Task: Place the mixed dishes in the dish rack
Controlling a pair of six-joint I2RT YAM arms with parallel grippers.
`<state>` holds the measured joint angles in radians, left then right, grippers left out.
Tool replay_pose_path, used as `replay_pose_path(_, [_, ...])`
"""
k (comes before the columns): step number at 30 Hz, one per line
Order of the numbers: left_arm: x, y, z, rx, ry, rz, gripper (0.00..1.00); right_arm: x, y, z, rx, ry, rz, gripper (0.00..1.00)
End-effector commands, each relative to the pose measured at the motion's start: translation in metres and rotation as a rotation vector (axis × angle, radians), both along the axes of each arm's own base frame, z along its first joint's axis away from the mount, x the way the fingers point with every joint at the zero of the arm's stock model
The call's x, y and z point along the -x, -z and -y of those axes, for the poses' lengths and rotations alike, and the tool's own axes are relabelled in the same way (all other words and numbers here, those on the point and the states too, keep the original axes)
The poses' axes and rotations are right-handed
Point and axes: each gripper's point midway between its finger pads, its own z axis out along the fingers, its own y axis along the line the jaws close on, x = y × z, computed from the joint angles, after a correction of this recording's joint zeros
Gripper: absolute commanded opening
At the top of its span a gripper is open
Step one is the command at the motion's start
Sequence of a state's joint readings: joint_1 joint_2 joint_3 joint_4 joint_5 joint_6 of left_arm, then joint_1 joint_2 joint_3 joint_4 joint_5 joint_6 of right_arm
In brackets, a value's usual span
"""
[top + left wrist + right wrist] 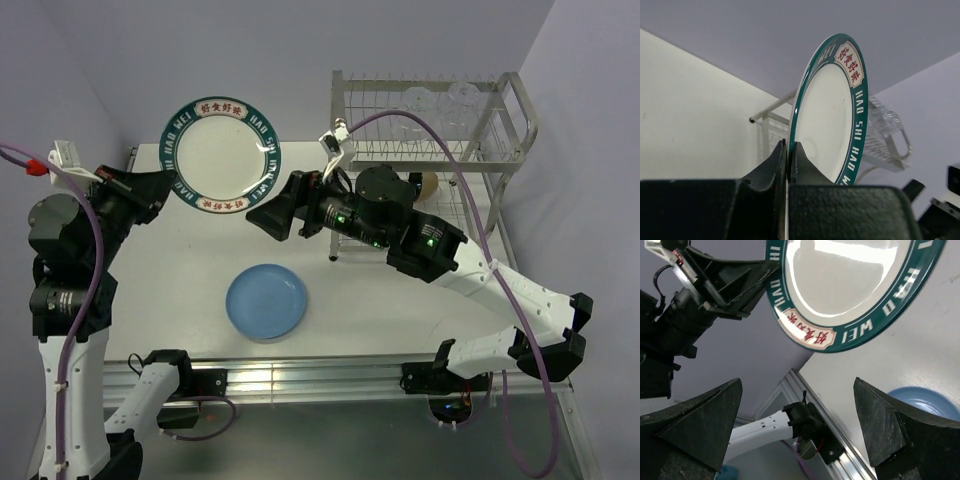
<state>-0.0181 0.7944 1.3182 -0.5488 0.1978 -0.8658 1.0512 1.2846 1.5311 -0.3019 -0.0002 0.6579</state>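
My left gripper (172, 186) is shut on the left rim of the white plate with the teal lettered rim (221, 157) and holds it upright in the air above the table's far left. In the left wrist view the pinched plate (832, 115) stands edge-on between the fingers of the gripper (789, 150). My right gripper (262, 220) is open and empty, just below and right of that plate, not touching it (850, 285). The light-blue plate (266, 302) lies flat on the table. The dish rack (430, 150) stands at the back right with two clear glasses (420, 100) on its upper tier.
A small round dish with a tan inside (428, 183) peeks from behind the right arm in the rack's lower tier. The right arm stretches across in front of the rack. The table's near edge is a metal rail (300, 375). Walls close off the back and right.
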Motion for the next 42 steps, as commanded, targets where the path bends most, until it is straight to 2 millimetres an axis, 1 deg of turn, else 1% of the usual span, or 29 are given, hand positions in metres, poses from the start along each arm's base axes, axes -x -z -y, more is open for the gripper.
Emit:
replay_pose_path(1, [0.023,-0.043,0.014,0.058,0.084,0.108,0.0,-0.002,-0.024,-0.005,-0.084,-0.03,0.051,1.0])
replay_pose_path(2, [0.029,-0.051,0.016,0.059,0.095,0.128,0.0,-0.003,-0.028,-0.004,-0.099,-0.042,0.068,1.0])
replay_pose_path(5, [0.04,-0.061,0.022,0.073,0.134,0.151,0.0,-0.007,-0.035,-0.003,-0.119,-0.043,0.097,1.0])
replay_pose_path(8, [0.049,-0.065,0.027,0.087,0.169,0.164,0.0,-0.013,-0.042,-0.003,-0.125,-0.035,0.127,1.0])
replay_pose_path(13, [0.059,-0.065,0.041,0.133,0.258,0.171,0.0,-0.025,-0.052,0.0,-0.12,-0.01,0.193,0.99])
replay_pose_path(15, [0.061,-0.062,0.046,0.147,0.293,0.167,0.0,-0.027,-0.06,0.001,-0.131,-0.005,0.222,0.93])
replay_pose_path(16, [0.062,-0.062,0.048,0.154,0.31,0.168,0.0,-0.032,-0.066,0.005,-0.135,0.013,0.243,0.9])
replay_pose_path(17, [0.062,-0.059,0.051,0.157,0.33,0.167,0.0,-0.034,-0.069,0.006,-0.141,0.016,0.253,0.78])
replay_pose_path(19, [0.063,-0.057,0.054,0.169,0.35,0.166,0.0,-0.037,-0.076,0.009,-0.152,0.009,0.27,0.61])
replay_pose_path(20, [0.06,-0.052,0.055,0.174,0.359,0.153,0.0,-0.037,-0.081,0.01,-0.161,0.013,0.279,0.28])
replay_pose_path(21, [0.059,-0.05,0.057,0.172,0.37,0.146,0.0,-0.038,-0.084,0.011,-0.163,0.013,0.284,0.11])
replay_pose_path(22, [0.058,-0.048,0.058,0.171,0.38,0.145,0.0,-0.038,-0.086,0.012,-0.161,0.012,0.29,0.0])
replay_pose_path(24, [0.052,-0.041,0.06,0.156,0.396,0.126,0.0,-0.04,-0.093,0.016,-0.159,0.033,0.299,0.0])
replay_pose_path(25, [0.048,-0.038,0.059,0.147,0.39,0.116,0.02,-0.039,-0.099,0.018,-0.166,0.039,0.308,0.0])
replay_pose_path(26, [0.043,-0.037,0.057,0.12,0.373,0.116,0.38,-0.044,-0.1,0.022,-0.162,0.073,0.302,0.0])
replay_pose_path(27, [0.039,-0.035,0.055,0.108,0.358,0.107,0.55,-0.044,-0.103,0.023,-0.167,0.077,0.304,0.0])
replay_pose_path(28, [0.035,-0.03,0.053,0.102,0.342,0.082,0.67,-0.044,-0.111,0.027,-0.177,0.092,0.312,0.0])
replay_pose_path(30, [0.028,-0.03,0.047,0.057,0.301,0.082,0.8,-0.051,-0.117,0.034,-0.177,0.146,0.31,0.0])
replay_pose_path(31, [0.024,-0.025,0.041,0.048,0.259,0.059,0.84,-0.052,-0.13,0.042,-0.185,0.176,0.332,0.0])
replay_pose_path(32, [0.022,-0.028,0.034,0.01,0.217,0.073,0.86,-0.056,-0.129,0.047,-0.165,0.209,0.321,0.0])
replay_pose_path(33, [0.019,-0.026,0.026,-0.009,0.167,0.063,0.89,-0.064,-0.133,0.056,-0.162,0.277,0.319,0.0])
replay_pose_path(34, [0.015,-0.025,0.013,-0.023,0.087,0.054,0.91,-0.067,-0.135,0.062,-0.151,0.314,0.327,0.0])
replay_pose_path(36, [0.011,-0.014,-0.004,-0.08,-0.008,0.024,0.93,-0.072,-0.145,0.081,-0.139,0.406,0.33,0.0])
replay_pose_path(37, [0.008,-0.008,-0.011,-0.094,-0.041,0.005,0.93,-0.078,-0.155,0.098,-0.135,0.496,0.341,0.0])
replay_pose_path(38, [0.001,0.006,-0.017,-0.111,-0.073,-0.035,0.93,-0.082,-0.152,0.106,-0.106,0.545,0.33,0.0])
replay_pose_path(39, [-0.003,0.015,-0.02,-0.128,-0.085,-0.06,0.92,-0.085,-0.155,0.115,-0.085,0.596,0.341,0.0])
replay_pose_path(40, [-0.008,0.025,-0.019,-0.13,-0.08,-0.084,0.92,-0.092,-0.16,0.129,-0.081,0.691,0.33,0.0])
replay_pose_path(41, [-0.016,0.047,-0.014,-0.129,-0.047,-0.128,0.92,-0.095,-0.158,0.136,-0.051,0.739,0.323,0.0])
replay_pose_path(42, [-0.02,0.059,-0.012,-0.124,-0.038,-0.153,0.91,-0.098,-0.158,0.143,-0.029,0.782,0.326,0.0])
